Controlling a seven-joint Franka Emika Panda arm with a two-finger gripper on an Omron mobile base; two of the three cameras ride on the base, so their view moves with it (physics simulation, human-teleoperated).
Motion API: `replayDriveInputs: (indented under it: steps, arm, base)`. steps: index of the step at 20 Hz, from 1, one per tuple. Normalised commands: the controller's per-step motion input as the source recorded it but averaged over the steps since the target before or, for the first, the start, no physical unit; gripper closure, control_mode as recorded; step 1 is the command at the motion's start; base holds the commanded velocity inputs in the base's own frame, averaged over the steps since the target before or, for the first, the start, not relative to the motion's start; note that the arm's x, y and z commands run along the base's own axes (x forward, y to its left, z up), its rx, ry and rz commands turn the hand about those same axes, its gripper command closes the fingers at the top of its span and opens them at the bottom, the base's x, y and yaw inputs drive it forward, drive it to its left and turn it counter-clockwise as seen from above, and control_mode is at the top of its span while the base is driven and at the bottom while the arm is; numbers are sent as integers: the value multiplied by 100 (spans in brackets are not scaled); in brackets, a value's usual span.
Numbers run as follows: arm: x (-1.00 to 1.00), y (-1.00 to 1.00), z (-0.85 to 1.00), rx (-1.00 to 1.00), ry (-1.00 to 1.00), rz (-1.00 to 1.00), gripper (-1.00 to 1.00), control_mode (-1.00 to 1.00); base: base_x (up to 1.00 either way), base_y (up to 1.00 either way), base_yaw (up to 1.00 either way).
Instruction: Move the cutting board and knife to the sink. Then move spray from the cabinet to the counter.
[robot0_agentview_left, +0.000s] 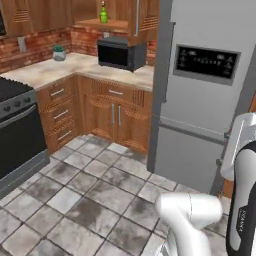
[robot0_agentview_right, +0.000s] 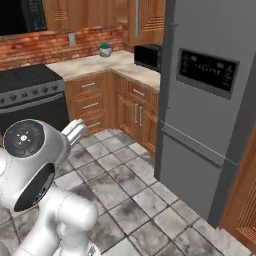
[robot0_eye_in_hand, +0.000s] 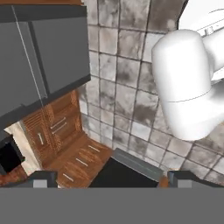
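The green spray (robot0_agentview_left: 103, 14) stands upright on the shelf of the open wall cabinet (robot0_agentview_left: 117, 23), above the microwave. Below it runs the beige marbled counter (robot0_agentview_left: 75, 65) (robot0_agentview_right: 95, 62) on wooden base cabinets. My gripper (robot0_eye_in_hand: 113, 180) is open; its two fingertips (robot0_eye_in_hand: 43, 179) stand far apart with nothing between them. It hangs over the tiled floor, far from the counter and the spray, looking down at the floor, the fridge front and the base cabinets. The cutting board, the knife and the sink are out of view.
A tall grey fridge (robot0_agentview_left: 205, 100) (robot0_agentview_right: 210, 110) stands close on the right. A black microwave (robot0_agentview_left: 120, 54) sits on the counter, with a small potted plant (robot0_agentview_left: 59, 52) in the corner. A dark stove (robot0_agentview_left: 15, 125) (robot0_agentview_right: 30, 95) is on the left. The tiled floor (robot0_agentview_left: 90, 190) lies between them.
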Motion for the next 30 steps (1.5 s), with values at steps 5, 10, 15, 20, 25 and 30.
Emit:
replayDriveInputs:
  steps: [5,10,15,20,25,30]
  arm:
    - [0,0,0,0,0,0,-100,100]
    - [0,0,0,0,0,0,-100,100]
    - [0,0,0,0,0,0,-100,100]
    - [0,0,0,0,0,0,-100,100]
    - [0,0,0,0,0,0,-100,100]
    - [0,0,0,0,0,0,-100,100]
  base:
    - [70,22,-59]
    - [100,14,0]
    - [100,0,24]
    - [100,22,23]
    - [95,84,-9]
    - [12,97,-42]
